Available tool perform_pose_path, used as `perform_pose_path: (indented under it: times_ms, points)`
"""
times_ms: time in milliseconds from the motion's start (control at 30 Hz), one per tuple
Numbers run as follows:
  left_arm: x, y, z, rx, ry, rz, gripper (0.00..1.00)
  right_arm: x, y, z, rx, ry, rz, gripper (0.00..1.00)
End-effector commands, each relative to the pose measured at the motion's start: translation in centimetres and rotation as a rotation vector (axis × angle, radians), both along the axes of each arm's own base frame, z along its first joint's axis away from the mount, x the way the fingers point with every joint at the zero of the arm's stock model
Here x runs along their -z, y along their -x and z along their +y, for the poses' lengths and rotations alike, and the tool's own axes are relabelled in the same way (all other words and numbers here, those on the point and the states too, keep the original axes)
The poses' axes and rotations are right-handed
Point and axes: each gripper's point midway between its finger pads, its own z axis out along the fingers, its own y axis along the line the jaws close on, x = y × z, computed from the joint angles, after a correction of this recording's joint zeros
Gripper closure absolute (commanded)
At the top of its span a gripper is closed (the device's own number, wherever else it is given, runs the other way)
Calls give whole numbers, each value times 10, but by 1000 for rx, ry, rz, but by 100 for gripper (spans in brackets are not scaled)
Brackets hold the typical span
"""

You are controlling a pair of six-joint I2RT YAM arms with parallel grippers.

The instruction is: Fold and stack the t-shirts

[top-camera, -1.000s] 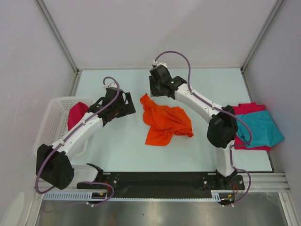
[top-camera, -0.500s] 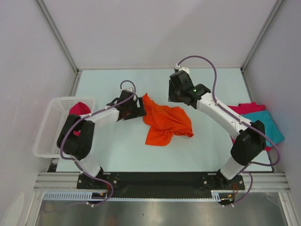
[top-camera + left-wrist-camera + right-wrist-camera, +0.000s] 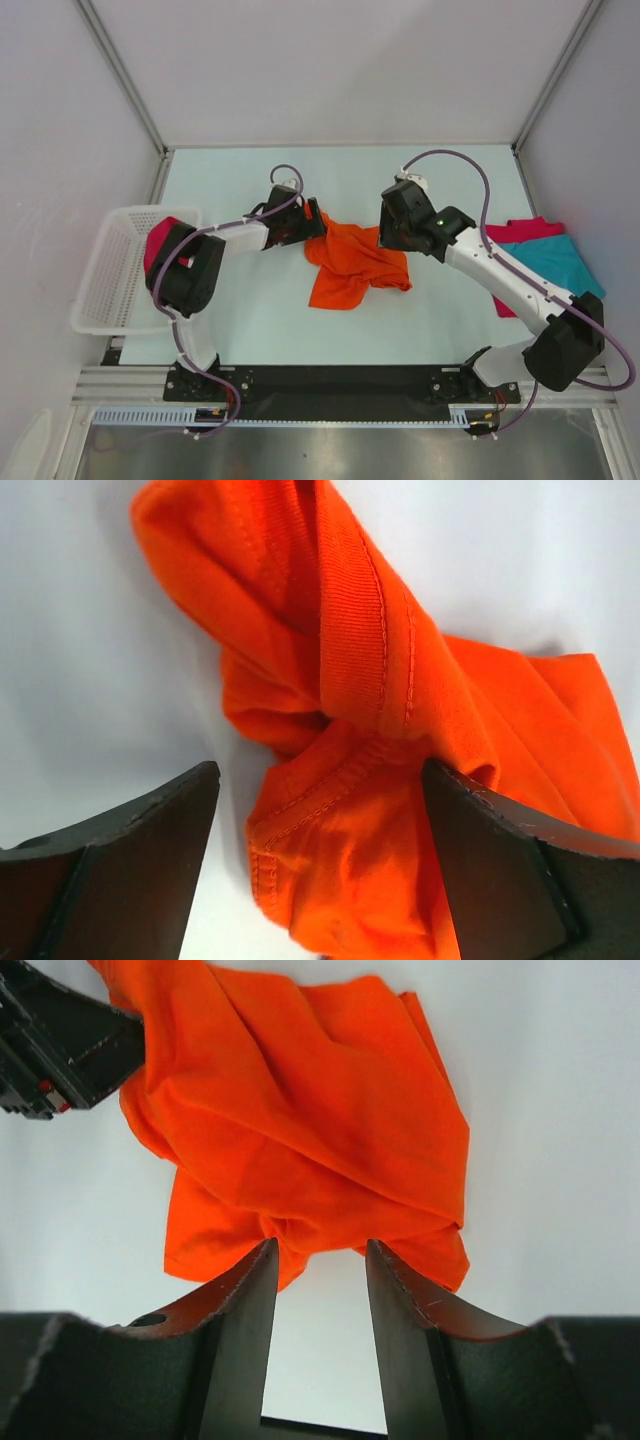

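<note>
Orange t-shirt (image 3: 355, 262): crumpled, middle of desk (image 3: 250, 320).
My left pincer (image 3: 318, 770): released, jaws astride its far-left corner.
My right pincer (image 3: 320, 1245): released, high above its far-right part.

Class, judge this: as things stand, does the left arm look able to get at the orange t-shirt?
Probably yes: the left gripper sits at the bunched edge of the orange t-shirt, cloth lies between its open jaws, and nothing stands in the way.
</note>
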Motion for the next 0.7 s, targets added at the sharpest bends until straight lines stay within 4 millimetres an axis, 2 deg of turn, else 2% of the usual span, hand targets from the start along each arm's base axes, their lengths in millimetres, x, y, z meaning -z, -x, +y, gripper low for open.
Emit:
perform_pose_path:
  times_ms: [0, 33, 67, 133, 167, 200, 233, 333, 367, 433, 600, 667]
  points:
    - [-8, -9, -22, 25, 48, -26, 12, -3, 16, -1, 18, -26, 17, 54]
    - [-6, -9, -21, 22, 49, -24, 13, -2, 18, -2, 19, -25, 19, 55]
    - [-6, -8, -23, 26, 51, -21, 18, -2, 20, -3, 21, -21, 21, 55]
    - [-4, -5, -22, 29, 52, -14, 35, -5, 23, -3, 20, -22, 17, 55]
    - [-3, -4, -22, 30, 48, -11, 69, -4, 24, -4, 22, -20, 20, 55]
    - [-3, -5, -19, 16, 37, -9, 97, -5, 25, -5, 23, -22, 19, 55]
    - [-4, -5, -17, 11, 30, -4, 100, -6, 27, -4, 20, -23, 19, 55]
    - [-6, 3, -13, 22, 7, 18, 100, -7, 32, -3, 15, -27, 15, 55]
    - [-14, 3, -11, 20, 8, 6, 100, -4, 34, -3, 14, -23, 23, 55]
    - [-18, 8, -4, 9, -21, 10, 100, -2, 37, -2, 15, -35, 22, 55]
    - [-77, 11, 16, -14, -78, -82, 100, 9, 45, 5, -5, -62, 36, 55]
    - [-106, 17, 38, -57, -137, -108, 100, 11, 45, 11, -16, -80, 32, 56]
